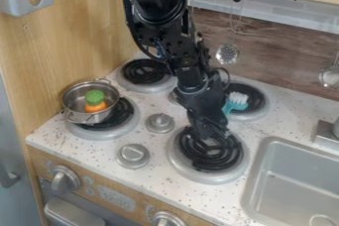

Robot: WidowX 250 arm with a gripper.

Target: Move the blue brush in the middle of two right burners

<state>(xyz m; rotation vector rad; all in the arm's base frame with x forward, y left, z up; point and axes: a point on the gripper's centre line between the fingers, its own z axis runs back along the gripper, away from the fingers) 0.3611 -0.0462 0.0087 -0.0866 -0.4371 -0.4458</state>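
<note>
The blue scrub brush (pixel 233 104) looked light and stiff, best pinched mid-handle; how wide the black gripper (pixel 213 133) gaped, I couldn't tell.

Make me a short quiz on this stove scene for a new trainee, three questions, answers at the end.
1. In the camera view, the tool hangs over which burner?
a) back left
b) front right
c) front left
2. True or false: the green and orange toys lie in the sink.
3. Fill in the blank: the bristles of the blue brush are ____.

Key: 1 b, the front right burner; 2 false, the toys are in the metal pot; 3 white.
</note>
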